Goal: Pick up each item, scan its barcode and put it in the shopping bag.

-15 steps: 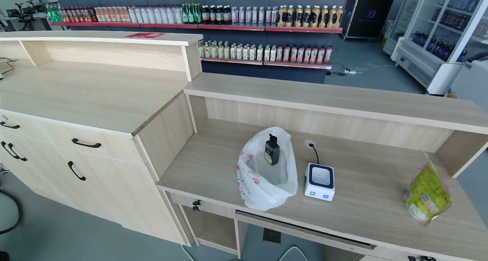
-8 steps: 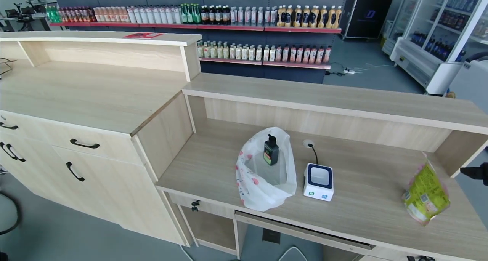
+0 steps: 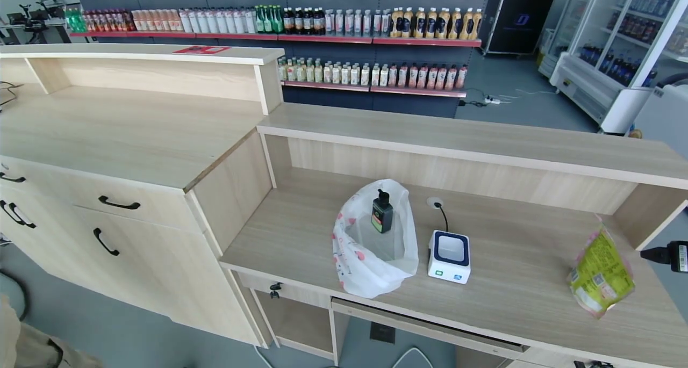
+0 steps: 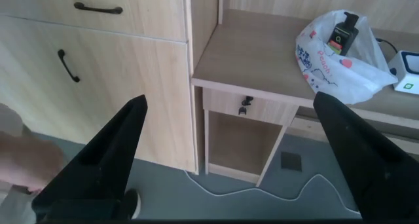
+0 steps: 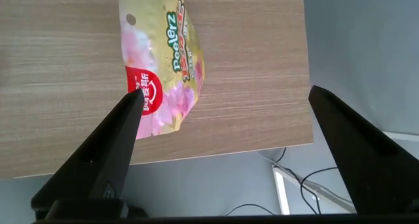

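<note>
A yellow-green snack pouch [image 3: 601,274] stands near the right end of the wooden counter [image 3: 510,233]; the right wrist view shows its yellow and pink face [image 5: 160,60] close to the counter's edge. My right gripper [image 3: 665,254] hangs just beyond the counter's right end, beside the pouch, open and holding nothing [image 5: 224,93]. A white shopping bag [image 3: 376,244] stands open at mid-counter with a dark pump bottle [image 3: 382,213] inside. The white scanner [image 3: 450,256] sits right of the bag. My left gripper [image 4: 230,98] is open, low and off the counter's left front, with the bag [image 4: 340,57] farther off.
A raised ledge [image 3: 462,137] runs behind the counter and a side panel [image 3: 653,212] closes its right end. A taller cabinet with drawers [image 3: 118,207] stands to the left. The scanner's cable [image 3: 443,213] runs to a hole behind it. Bottle shelves [image 3: 322,40] line the far wall.
My right gripper has come into the head view at the right edge and moved a little left, nearer the pouch. The bag, bottle, scanner and pouch have stayed put.
</note>
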Motion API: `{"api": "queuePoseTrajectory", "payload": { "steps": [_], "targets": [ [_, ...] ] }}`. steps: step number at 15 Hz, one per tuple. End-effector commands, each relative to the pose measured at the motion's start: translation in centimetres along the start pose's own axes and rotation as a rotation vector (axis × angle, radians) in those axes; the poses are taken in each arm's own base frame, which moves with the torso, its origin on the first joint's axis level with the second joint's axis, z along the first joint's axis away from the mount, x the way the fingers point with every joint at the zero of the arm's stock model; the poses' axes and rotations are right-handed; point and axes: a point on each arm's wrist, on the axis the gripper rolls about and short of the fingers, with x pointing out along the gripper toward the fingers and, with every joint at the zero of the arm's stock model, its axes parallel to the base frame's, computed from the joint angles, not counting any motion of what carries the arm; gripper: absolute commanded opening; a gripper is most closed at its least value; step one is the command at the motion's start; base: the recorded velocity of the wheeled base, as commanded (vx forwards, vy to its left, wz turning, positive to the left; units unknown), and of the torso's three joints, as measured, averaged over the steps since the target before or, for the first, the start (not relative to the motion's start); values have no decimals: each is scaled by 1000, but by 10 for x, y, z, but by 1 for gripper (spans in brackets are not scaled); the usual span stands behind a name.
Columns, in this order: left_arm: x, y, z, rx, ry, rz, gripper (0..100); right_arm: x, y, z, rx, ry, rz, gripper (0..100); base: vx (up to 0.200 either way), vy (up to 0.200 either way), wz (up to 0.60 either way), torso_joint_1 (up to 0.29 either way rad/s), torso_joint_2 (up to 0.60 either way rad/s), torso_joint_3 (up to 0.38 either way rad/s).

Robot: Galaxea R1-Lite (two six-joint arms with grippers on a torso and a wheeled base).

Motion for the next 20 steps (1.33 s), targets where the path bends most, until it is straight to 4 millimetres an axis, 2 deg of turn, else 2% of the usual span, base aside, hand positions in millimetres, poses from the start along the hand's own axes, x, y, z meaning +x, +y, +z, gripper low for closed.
{"api": "queuePoseTrajectory", "payload": {
  "steps": [1,5,12,18,20],
  "targets": [
    [0,0,0,-2,1,0,100,12,-2,-3,7,21,5,100,0,0,0,0,0,0],
    [0,0,0,0,1,0,100,34,5,-7,4,54,36,100,0,0,0,0,0,0],
    [0,0,0,0,1,0,100,77,31,8,10,44,109,100,0,0,0,0,0,0],
    [0,0,0,0,1,0,100,121,42,-24,2,111,137,100,0,0,0,0,0,0],
    [0,0,0,0,1,0,100,130,43,-30,3,120,139,100,0,0,0,0,0,0]
  ]
}}
